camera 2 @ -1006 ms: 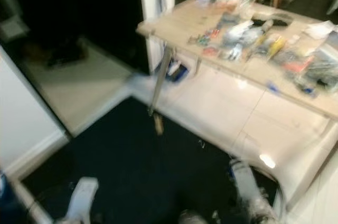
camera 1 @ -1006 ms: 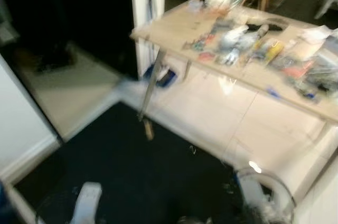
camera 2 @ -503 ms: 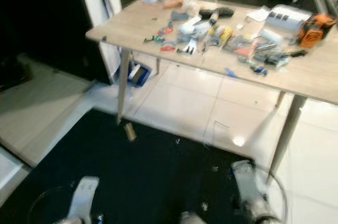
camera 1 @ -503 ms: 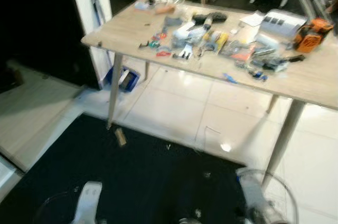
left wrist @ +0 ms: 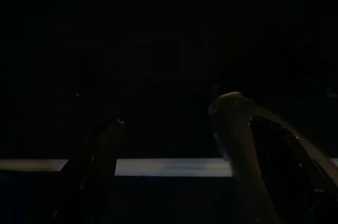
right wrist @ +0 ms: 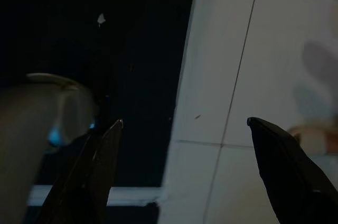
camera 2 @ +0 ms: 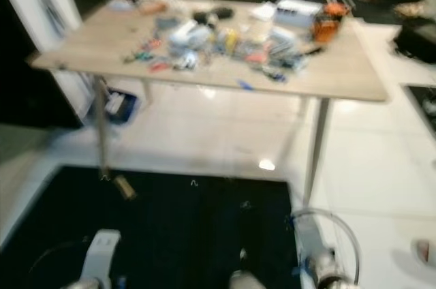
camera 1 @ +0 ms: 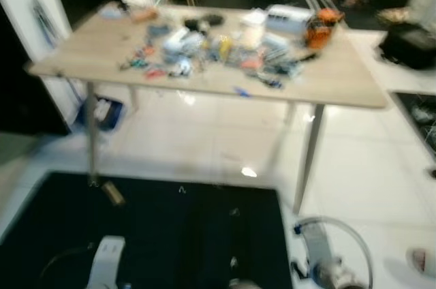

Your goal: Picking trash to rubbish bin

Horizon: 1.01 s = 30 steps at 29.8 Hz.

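Broadly, a white tiled floor (camera 1: pixel 225 132) is being partly covered by a large dark mat (camera 1: pixel 170 234). A long light-wood worktop on thin metal legs (camera 1: pixel 340 78) is being crowded with blurred tools and packets. Both silver arms are being held low over the mat's near edge. The left end effector (left wrist: pixel 185 122) is being held with its fingers apart above darkness. The right end effector (right wrist: pixel 185 122) is likewise being held spread, straddling the line where mat meets tile. The likeliest trash, a small pale rounded object with a pinkish patch (camera 1: pixel 419 260), is lying on bare tile to the right of the right arm. It is being shown close beside one finger in the right wrist view, while a small tan block (camera 1: pixel 113 193), on the mat by the worktop's left leg, is being added by the head views.
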### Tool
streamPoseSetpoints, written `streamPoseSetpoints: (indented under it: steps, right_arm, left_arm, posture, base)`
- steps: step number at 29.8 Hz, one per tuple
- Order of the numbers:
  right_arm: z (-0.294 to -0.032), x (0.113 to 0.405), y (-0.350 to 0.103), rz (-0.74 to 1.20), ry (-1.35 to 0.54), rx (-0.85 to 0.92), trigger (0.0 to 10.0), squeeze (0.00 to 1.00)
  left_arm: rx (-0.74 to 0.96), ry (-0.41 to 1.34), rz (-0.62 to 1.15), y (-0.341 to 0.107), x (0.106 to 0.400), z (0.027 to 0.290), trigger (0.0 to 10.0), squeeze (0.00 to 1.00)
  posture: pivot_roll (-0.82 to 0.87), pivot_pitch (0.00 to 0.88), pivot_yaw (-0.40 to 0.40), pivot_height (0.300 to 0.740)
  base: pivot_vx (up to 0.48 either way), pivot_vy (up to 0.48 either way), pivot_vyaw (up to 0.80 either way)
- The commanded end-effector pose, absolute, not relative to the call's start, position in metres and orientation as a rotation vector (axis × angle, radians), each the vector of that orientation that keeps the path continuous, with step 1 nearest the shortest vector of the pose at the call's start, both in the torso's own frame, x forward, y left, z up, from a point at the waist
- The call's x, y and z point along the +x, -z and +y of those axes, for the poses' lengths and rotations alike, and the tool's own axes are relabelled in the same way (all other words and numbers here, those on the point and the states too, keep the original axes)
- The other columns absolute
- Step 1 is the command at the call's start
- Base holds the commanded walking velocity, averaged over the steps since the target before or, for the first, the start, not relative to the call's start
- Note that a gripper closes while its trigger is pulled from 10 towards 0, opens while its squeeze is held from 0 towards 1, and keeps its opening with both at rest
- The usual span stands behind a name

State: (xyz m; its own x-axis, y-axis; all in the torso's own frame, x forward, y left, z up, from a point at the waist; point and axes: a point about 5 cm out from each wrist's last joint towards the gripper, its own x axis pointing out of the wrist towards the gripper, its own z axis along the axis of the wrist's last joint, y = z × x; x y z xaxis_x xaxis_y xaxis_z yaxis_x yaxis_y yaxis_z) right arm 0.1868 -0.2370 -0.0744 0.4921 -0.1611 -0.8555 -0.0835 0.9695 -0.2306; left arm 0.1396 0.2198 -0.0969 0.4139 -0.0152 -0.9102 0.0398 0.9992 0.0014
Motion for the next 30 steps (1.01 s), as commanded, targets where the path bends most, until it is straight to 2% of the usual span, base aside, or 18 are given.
streamPoseSetpoints:
  steps: [1, 11, 15, 30]
  right_arm:
    - [-0.2390, 0.1864, 0.0741, 1.060, 0.057, -0.250, 10.0, 0.00]
    - [-0.2392, 0.1866, 0.0739, 1.058, 0.060, -0.248, 10.0, 0.00]
    - [-0.2392, 0.1864, 0.0740, 1.057, 0.065, -0.240, 10.0, 0.00]
    - [-0.2393, 0.1861, 0.0742, 1.064, 0.052, -0.261, 10.0, 0.00]
  left_arm:
    - [0.032, 0.039, 1.131, 0.0951, 0.1441, 0.2203, 10.0, 0.00]
    - [0.033, 0.041, 1.131, 0.0950, 0.1443, 0.2202, 10.0, 0.00]
    - [0.033, 0.041, 1.131, 0.0951, 0.1443, 0.2201, 10.0, 0.00]
    - [0.042, 0.049, 1.134, 0.0952, 0.1440, 0.2199, 10.0, 0.00]
  posture:
    - [-0.07, 0.000, 0.043, 0.740]
    - [-0.07, 0.000, 0.043, 0.740]
    - [-0.07, 0.000, 0.043, 0.740]
    - [-0.07, 0.000, 0.043, 0.740]
  base:
    - [0.000, 0.000, -0.80]
    - [0.000, 0.000, -0.80]
    - [0.000, 0.000, -0.44]
    - [0.000, 0.000, 0.00]
